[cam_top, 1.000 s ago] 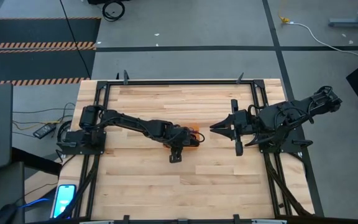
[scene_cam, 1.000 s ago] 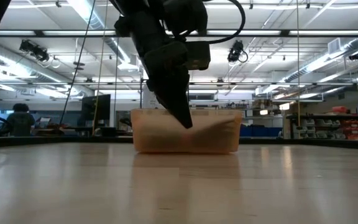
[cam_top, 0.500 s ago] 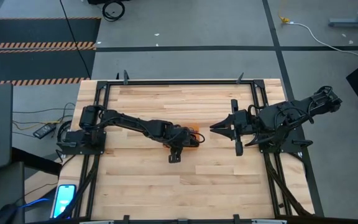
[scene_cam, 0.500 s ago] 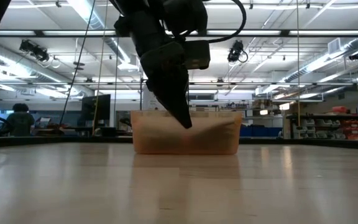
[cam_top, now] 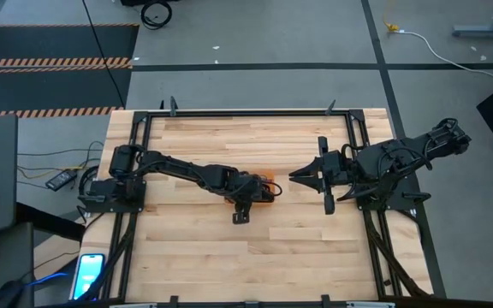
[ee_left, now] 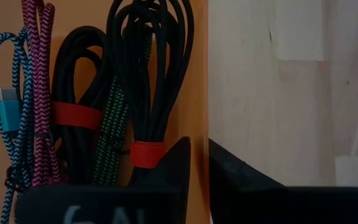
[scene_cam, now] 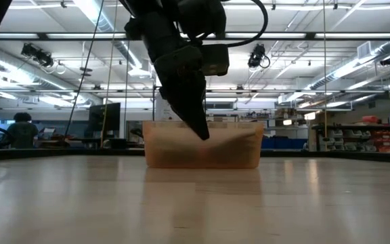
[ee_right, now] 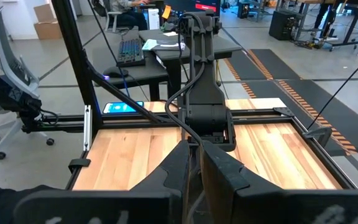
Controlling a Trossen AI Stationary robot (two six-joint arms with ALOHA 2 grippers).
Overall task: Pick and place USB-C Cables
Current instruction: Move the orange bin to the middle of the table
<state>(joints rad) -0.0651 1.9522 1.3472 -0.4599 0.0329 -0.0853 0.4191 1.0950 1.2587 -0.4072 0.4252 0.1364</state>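
Note:
An orange bin stands mid-table. In the left wrist view it holds the USB-C cables side by side: teal-blue, pink, a black coil with a red tie, green and a second red-tied black coil. My left gripper points down at the bin's side wall, slightly open, next to the second black coil. My right gripper waits slightly open above the table, right of the bin. My left gripper comes from above. One finger shows over the bin's inside and the other over the table. The wall's edge runs into the narrow gap between them. Whether the fingers touch the wall or the coil's red tie, I cannot tell.
A black metal frame runs round the wooden table top. Paler strips show in the wood beside the bin. A phone sits off the table's near left corner. Bare wood shows on the bin's near and far sides.

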